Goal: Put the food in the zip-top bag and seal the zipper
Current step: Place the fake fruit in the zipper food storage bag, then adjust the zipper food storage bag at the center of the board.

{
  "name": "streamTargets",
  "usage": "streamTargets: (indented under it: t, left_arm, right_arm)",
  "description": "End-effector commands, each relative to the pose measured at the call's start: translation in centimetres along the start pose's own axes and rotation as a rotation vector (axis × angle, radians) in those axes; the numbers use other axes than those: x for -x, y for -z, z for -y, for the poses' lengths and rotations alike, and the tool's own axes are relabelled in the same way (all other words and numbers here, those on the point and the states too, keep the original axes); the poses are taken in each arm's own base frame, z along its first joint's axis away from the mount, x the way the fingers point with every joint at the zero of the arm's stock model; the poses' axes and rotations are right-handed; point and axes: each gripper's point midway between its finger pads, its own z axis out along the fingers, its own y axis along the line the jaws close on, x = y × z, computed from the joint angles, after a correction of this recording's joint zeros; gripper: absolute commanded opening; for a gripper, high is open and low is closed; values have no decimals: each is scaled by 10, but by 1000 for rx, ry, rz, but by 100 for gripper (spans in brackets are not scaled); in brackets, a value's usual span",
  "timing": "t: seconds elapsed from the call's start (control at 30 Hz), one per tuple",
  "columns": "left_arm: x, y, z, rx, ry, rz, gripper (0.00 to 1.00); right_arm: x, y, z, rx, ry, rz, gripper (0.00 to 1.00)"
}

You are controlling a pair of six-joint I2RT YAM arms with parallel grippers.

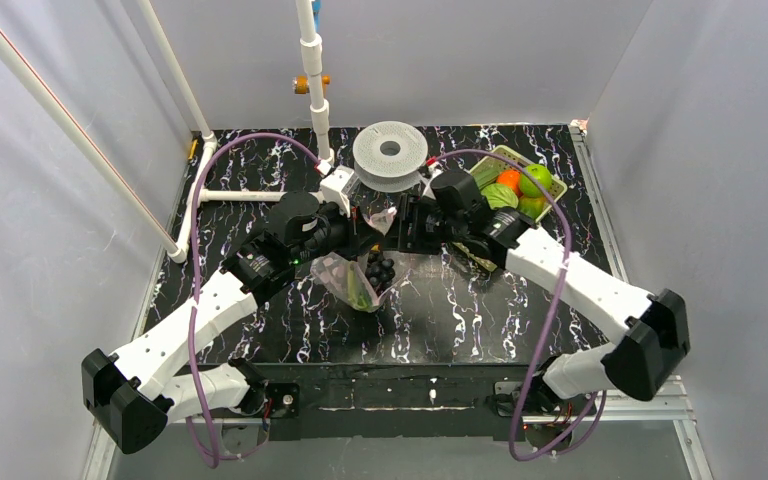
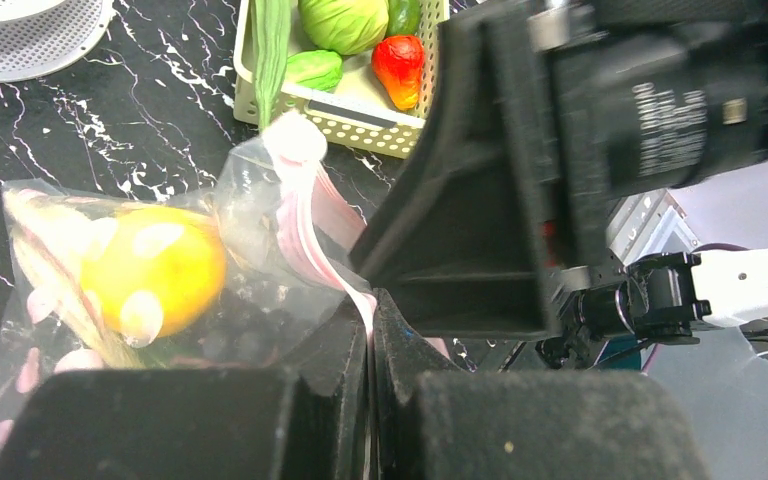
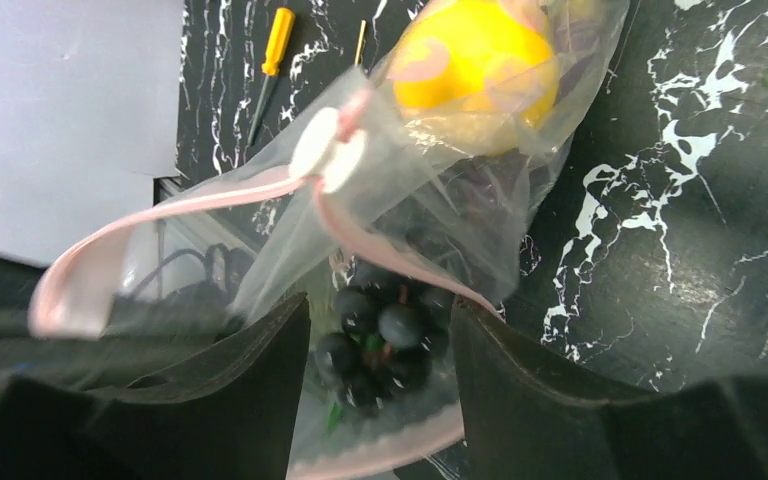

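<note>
Clamped shut, my left gripper [image 2: 370, 312] pinches the zipper [image 2: 312, 215], a narrow pale pink strip, smooth and ribbon-like, that runs from my pinch up to a white oval slider [image 2: 295, 140]. My right gripper [image 3: 380, 305] stands part-open, its black fingers [image 3: 250, 400] either side of the zip-top bag [image 3: 440, 190]; whether they touch the plastic I cannot tell. The bag is thin, crinkly and clear, with faint pink blotches. Inside it sit a glossy round yellow piece [image 3: 480, 55], a dark purple cluster [image 3: 385, 340] of small beads and, seen from above, a green piece [image 1: 360, 295]. The bag hangs from my left gripper above the black marbled table [image 1: 460, 310], left of the basket [image 2: 360, 125] and nearer than it, its long axis running from the mouth at my grippers toward the near edge. The basket, a yellow-green lattice, holds a long pale-green stalk [image 2: 270, 50] poking over its rim, a round pale green head [image 2: 345, 20], a red piece [image 2: 400, 65], an orange ball [image 1: 508, 178] and a green apple [image 1: 537, 178].
</note>
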Motion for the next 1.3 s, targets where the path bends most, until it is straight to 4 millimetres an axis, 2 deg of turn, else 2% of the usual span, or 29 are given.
streamTargets:
  t: [0.0, 0.23, 0.37, 0.5, 0.63, 0.67, 0.73, 0.83, 0.9, 1.0, 1.07, 1.13, 1.17, 1.23, 1.27]
  left_arm:
    - [16, 5, 6, -13, -28, 56, 0]
    - [15, 4, 4, -6, -31, 54, 0]
    - [16, 4, 5, -10, -32, 56, 0]
    - [16, 5, 6, -12, -31, 58, 0]
    - [16, 5, 6, -13, -33, 59, 0]
    - [16, 4, 5, -12, -33, 59, 0]
    - [15, 4, 6, -15, -33, 54, 0]
    - [15, 4, 6, -13, -32, 56, 0]
    - [17, 5, 4, -1, -37, 62, 0]
    - [20, 9, 4, 5, -48, 73, 0]
    - [24, 14, 5, 7, -57, 92, 0]
    - [30, 21, 5, 14, -75, 124, 0]
    - [34, 27, 3, 30, -94, 150, 0]
    - [40, 35, -8, 94, -124, 192, 0]
    - [40, 35, -10, 101, -125, 191, 0]
  right_arm:
    - [6, 33, -3, -7, 43, 68, 62]
    - [3, 53, 17, -71, 24, 141, 64]
    - [-6, 44, 19, -42, 8, 117, 62]
    - [-10, 27, 27, -67, 4, 79, 60]
    - [-12, 14, 21, -42, -8, 32, 52]
    - [-13, 11, 18, -32, -12, 23, 48]
    - [-11, 10, 16, -25, -5, 19, 33]
    - [-4, 25, 11, -35, 19, 47, 13]
    - [2, 43, 2, -22, 32, 82, 6]
    - [13, 75, -20, 47, 61, 150, 2]
    - [18, 89, -30, 88, 73, 188, 2]
    - [15, 86, -29, 98, 72, 180, 2]
    - [10, 78, -28, 106, 65, 153, 3]
    - [-2, 56, -11, 35, 47, 63, 1]
    - [-2, 52, -13, 44, 56, 47, 1]
